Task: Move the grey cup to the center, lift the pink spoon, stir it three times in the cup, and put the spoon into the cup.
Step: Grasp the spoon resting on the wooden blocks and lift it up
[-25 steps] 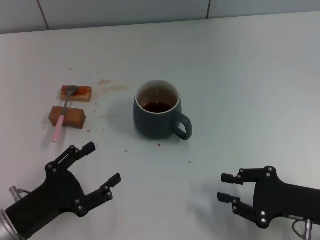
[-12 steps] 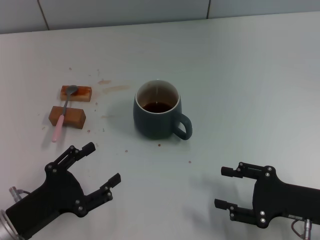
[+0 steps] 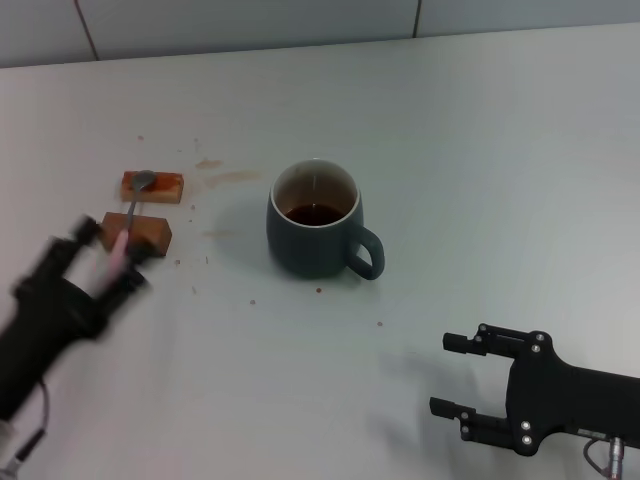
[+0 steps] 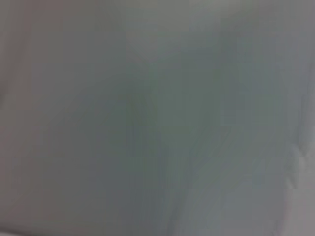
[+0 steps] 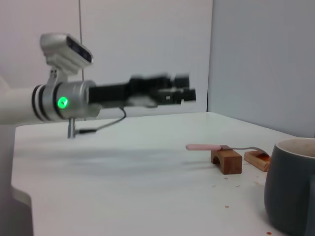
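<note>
Big change from the earlier frames is on the left side. The left gripper (image 3: 105, 262) used to sit low by the near left corner of the desk (image 3: 480, 150), fingers spread wide. Now we see it swung up and away from the near edge, hanging above the desk right over the pink end of the spoon (image 3: 128, 222). It's smeared with motion, but two fingers still show with a gap between them, so we'd call it apart, nothing held. In the right wrist view it sits clearly above the desk, not touching the spoon.

The spoon hasn't budged: it lies across the two blocks near the left edge, metal bowl on the far block (image 3: 152, 186), handle over the near block (image 3: 138, 232), pink tip sticking out toward the near edge.

The cup (image 3: 316, 220) is in the same spot too, about mid-desk, upright, handle pointing toward the near right corner, dark liquid inside. A few brown specks and a smear dot the desk between the blocks and the cup.

Over at the near right corner, the right gripper (image 3: 454, 376) has opened wider since the first frame: fingers apart, empty, aimed left, well clear of the cup.

The left wrist view gives us only a grey blur.
</note>
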Available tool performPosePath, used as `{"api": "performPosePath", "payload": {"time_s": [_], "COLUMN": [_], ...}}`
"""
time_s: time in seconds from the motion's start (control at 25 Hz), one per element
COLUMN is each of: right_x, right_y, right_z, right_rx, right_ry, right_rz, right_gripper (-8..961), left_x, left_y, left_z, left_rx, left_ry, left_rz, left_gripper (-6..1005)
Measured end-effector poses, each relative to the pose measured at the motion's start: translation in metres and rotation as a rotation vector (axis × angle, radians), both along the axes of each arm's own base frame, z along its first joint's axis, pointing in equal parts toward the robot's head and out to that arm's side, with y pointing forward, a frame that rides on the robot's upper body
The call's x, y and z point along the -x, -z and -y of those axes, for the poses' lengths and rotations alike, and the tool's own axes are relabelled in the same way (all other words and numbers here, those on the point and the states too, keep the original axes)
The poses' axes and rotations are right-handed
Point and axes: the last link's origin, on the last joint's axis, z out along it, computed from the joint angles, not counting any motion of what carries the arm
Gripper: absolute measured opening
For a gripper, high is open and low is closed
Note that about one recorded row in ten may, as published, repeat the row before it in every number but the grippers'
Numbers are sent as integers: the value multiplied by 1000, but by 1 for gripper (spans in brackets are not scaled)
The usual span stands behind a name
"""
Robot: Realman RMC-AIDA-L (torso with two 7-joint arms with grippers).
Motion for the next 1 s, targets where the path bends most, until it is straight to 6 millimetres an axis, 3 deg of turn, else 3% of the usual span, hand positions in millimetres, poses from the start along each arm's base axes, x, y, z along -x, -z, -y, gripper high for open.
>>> {"api": "performPosePath", "payload": {"time_s": [0.2,0.44,0.68,1.0], "right_x": [0,0,0,-1], "right_y": [0,-2,-4,-6], "right_z": [0,0,-1,-1], "right_rx": [2,6,4,-1], "right_ry": [1,-5,-10,-6], "right_rz": [-1,1,-3,2], "right_gripper": [675,676,676,676], "left_x": [13,29,44,46], "left_y": [-25,-35,-27,-16], "left_z": [-14,-12,-6,-5], "left_rx": [121,201,246,291], "left_ry": [-159,-304,-443,-517], "left_rz": [400,692,830,911], "left_gripper": [860,860,860,855]}}
